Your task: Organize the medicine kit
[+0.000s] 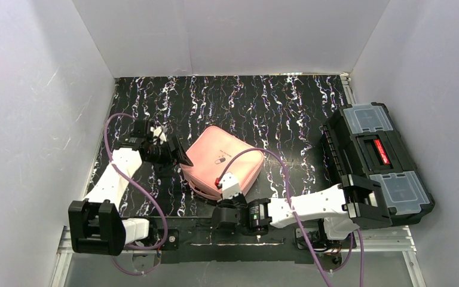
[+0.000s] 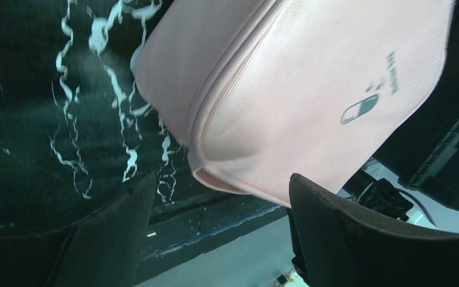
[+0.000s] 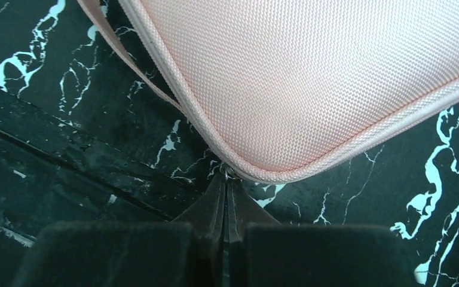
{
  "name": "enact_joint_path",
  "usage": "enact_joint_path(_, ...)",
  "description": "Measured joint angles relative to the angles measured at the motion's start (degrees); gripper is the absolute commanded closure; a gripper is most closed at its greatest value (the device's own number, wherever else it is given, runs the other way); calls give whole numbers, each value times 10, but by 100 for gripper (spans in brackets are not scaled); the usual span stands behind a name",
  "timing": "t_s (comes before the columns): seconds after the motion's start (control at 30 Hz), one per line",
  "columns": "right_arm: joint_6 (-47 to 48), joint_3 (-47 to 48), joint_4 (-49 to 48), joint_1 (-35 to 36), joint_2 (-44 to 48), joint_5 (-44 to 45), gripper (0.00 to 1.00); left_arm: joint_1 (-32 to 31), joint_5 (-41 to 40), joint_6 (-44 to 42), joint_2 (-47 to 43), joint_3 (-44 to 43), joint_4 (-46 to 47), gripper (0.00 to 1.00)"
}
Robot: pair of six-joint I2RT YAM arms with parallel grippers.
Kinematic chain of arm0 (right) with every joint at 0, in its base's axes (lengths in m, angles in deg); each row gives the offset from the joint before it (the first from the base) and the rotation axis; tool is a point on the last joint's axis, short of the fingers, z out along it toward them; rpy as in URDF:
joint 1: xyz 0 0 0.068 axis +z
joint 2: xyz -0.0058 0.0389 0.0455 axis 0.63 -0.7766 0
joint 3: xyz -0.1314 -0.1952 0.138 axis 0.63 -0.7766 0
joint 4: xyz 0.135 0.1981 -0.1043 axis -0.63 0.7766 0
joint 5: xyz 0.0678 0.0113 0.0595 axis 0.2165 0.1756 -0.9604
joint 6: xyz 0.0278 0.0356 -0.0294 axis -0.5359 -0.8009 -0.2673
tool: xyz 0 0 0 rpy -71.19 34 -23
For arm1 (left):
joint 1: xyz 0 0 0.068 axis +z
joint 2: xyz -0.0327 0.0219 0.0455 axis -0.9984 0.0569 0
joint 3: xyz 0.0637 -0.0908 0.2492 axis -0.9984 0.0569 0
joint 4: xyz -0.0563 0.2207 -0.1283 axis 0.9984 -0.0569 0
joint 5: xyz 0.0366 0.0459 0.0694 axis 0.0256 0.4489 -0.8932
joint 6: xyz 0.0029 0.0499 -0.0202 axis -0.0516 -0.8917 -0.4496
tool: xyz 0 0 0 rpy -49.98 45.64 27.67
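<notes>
The pink medicine kit [image 1: 224, 158] lies zipped shut on the black marbled table, pill logo [image 1: 220, 160] facing up. My left gripper [image 1: 181, 155] is open at the kit's left corner; in the left wrist view the gripper [image 2: 221, 182] has the kit's corner [image 2: 287, 89] between its spread fingers, not gripped. My right gripper [image 1: 223, 181] is at the kit's near corner. In the right wrist view the gripper [image 3: 226, 178] is shut on the small metal zip pull [image 3: 226, 171] at the kit's edge [image 3: 311, 78].
A black toolbox [image 1: 376, 158] with clear compartments stands at the right, well apart from the kit. White walls enclose the table on three sides. A thin pink strap [image 3: 137, 66] hangs from the kit's side. Purple cables trail from both arms.
</notes>
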Motion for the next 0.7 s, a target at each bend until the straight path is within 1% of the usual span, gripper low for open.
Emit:
enact_joint_path(0.03, 5, 3, -4, 0, -2, -2, 99, 0, 1, 1, -13, 15, -5, 2)
enact_joint_path(0.2, 28, 13, -24, -3, -10, -12, 99, 0, 36, 10, -46, 67, -14, 2)
enact_joint_path(0.37, 46, 30, -39, -5, -25, -23, 99, 0, 74, 18, -55, 85, -10, 2)
enact_joint_path(0.57, 54, 35, -53, -5, -33, -31, 99, 0, 119, 39, -58, 106, 28, 2)
enact_joint_path(0.7, 55, 35, -54, -5, -34, -31, 99, 0, 138, 51, -42, 112, 54, 18)
